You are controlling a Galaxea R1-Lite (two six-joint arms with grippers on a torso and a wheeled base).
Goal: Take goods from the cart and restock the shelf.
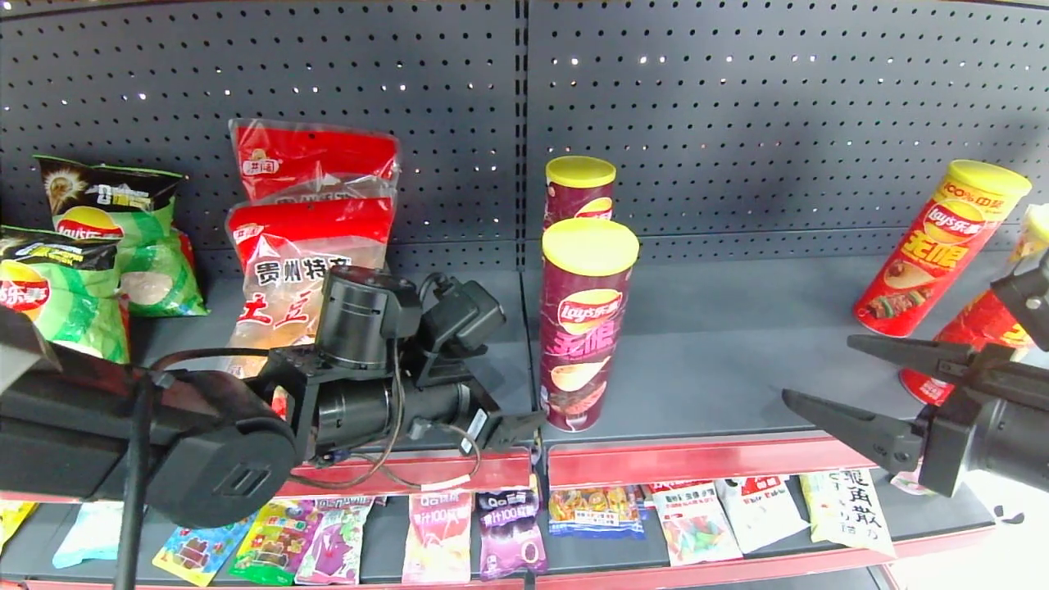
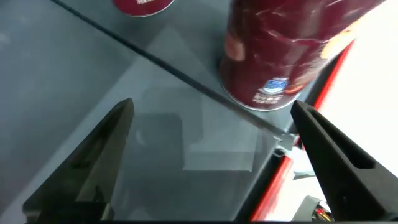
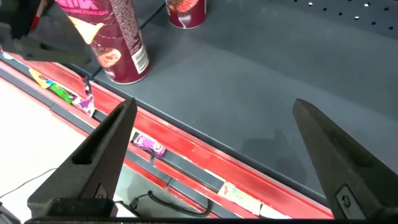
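Left gripper [image 2: 212, 104], right gripper [image 3: 214, 102], jaws apparently spread

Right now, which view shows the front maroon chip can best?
Head view: the front maroon can stands whole, lid to base. Left wrist view has its lower body; right wrist view cuts off its lid.

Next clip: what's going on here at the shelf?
A two-armed robot is working at a shop shelf. Its left gripper is open and empty, low by the shelf's front edge. The front purple chip can stands upright just beyond its fingertips, not between them. The right gripper is also open and empty, over bare shelf near the red chip cans. Nothing is in hand at this moment.
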